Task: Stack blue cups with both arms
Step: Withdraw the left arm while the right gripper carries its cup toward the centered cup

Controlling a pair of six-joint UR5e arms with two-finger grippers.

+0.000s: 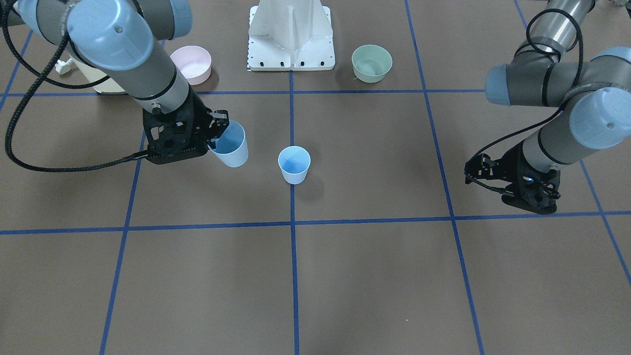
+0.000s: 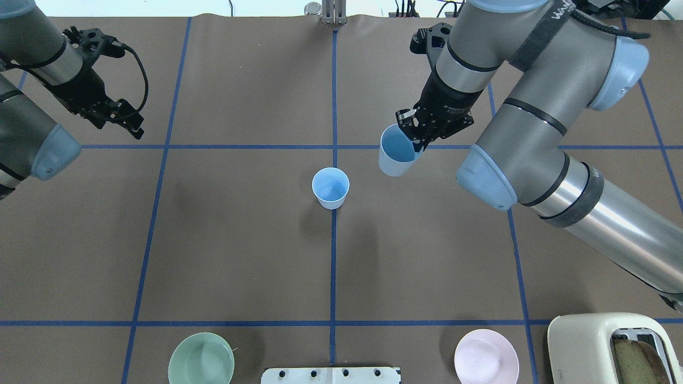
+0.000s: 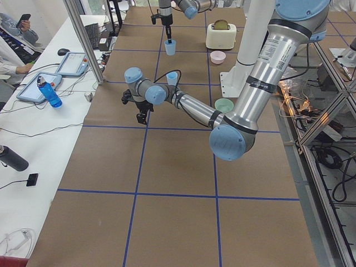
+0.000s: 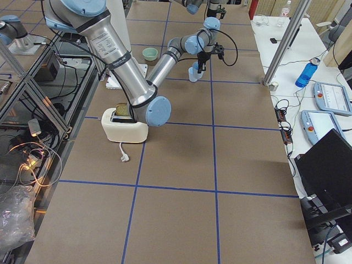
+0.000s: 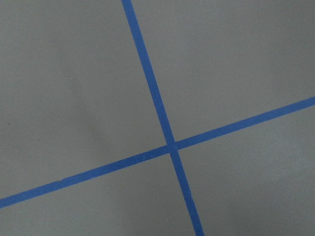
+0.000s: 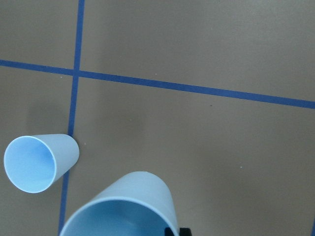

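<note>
Blue cup aslant in right gripper, right arm steeply downward.

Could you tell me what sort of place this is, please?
Probably a robotics lab: a left arm and right arm work over a table gridded with blue tape, with control tablets on a side bench.

Brown table, blue tape grid. Overhead view, read from centre:
- one blue cup, upright at centre, on a tape line
- white base plate, 6 o'clock
- green bowl, 7 o'clock
- pink bowl, 5 o'clock
- cream toaster, 4 o'clock
</note>
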